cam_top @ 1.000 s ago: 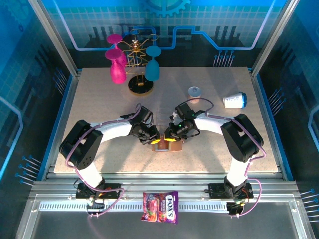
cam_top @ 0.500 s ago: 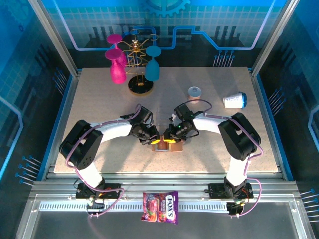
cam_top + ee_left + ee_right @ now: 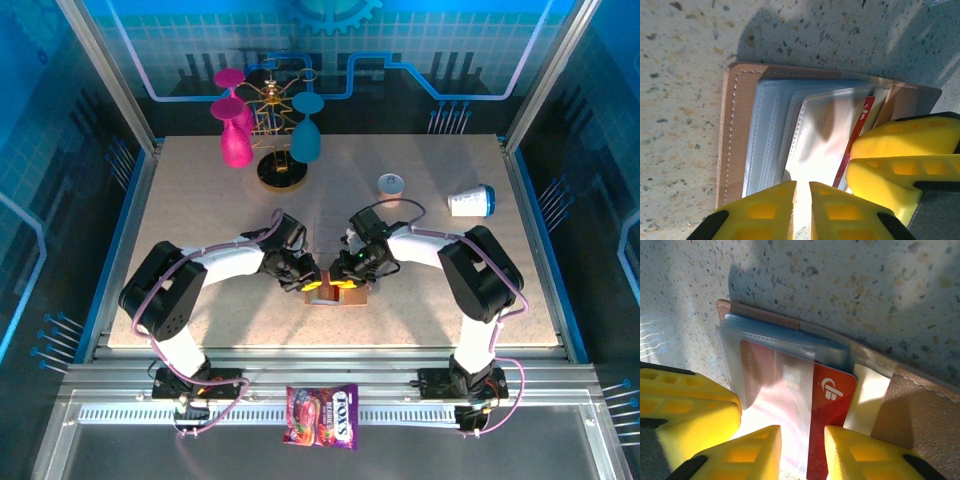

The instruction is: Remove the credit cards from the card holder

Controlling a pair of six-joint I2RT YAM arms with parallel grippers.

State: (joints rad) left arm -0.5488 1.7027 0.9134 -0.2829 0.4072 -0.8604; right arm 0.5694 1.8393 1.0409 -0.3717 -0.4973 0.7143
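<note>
The card holder (image 3: 332, 298) lies open on the table between both grippers, tan outside (image 3: 737, 140) with clear grey-blue pockets. A red credit card (image 3: 832, 400) with a white logo sticks partly out of a clear pocket; its edge (image 3: 860, 131) appears in the left wrist view. My left gripper (image 3: 802, 192) is slightly open at a clear pocket sleeve of the holder (image 3: 900, 410). My right gripper (image 3: 802, 440) stands open, its fingers either side of the card's near edge. In the top view the left gripper (image 3: 318, 286) and right gripper (image 3: 348, 284) nearly touch.
A stand (image 3: 270, 130) with pink and teal glasses is at the back. A small cup (image 3: 390, 184) and a white cup lying on its side (image 3: 472, 201) sit at the back right. A purple-red candy bag (image 3: 322, 415) lies on the front rail.
My right gripper has opened slightly wider. The left gripper has stayed where it was.
</note>
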